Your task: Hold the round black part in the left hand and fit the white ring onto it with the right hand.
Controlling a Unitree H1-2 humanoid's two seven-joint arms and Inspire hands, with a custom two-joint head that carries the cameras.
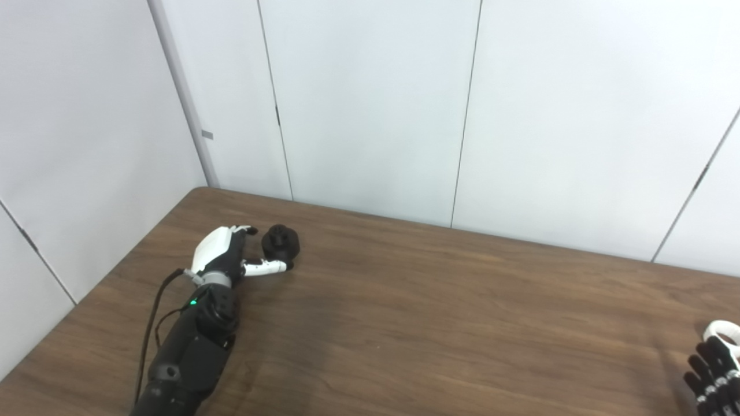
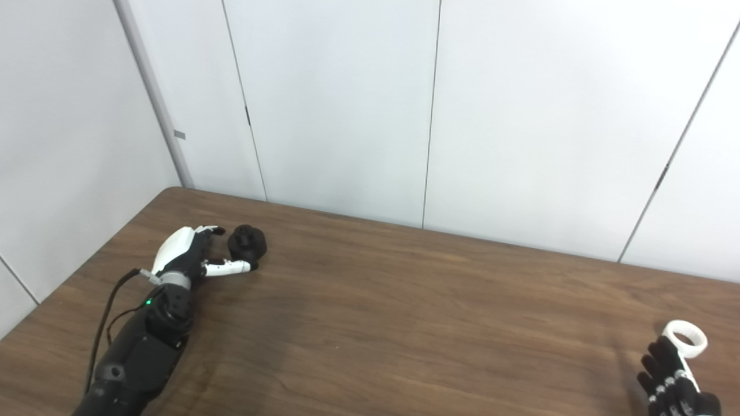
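Note:
The round black part (image 1: 281,242) sits on the wooden table (image 1: 439,312) at the far left. My left hand (image 1: 226,254) lies beside it, open, with the thumb (image 1: 265,267) stretched under the part's near side and the fingers (image 1: 245,230) at its left; it does not hold the part. The white ring (image 2: 685,336) lies at the right edge of the table. My right hand (image 2: 670,375) is just in front of the ring with its fingers reaching up to it; whether they grip it is not clear.
White wall panels (image 1: 370,104) stand close behind the table and along its left side. A black cable (image 1: 151,323) runs along my left forearm.

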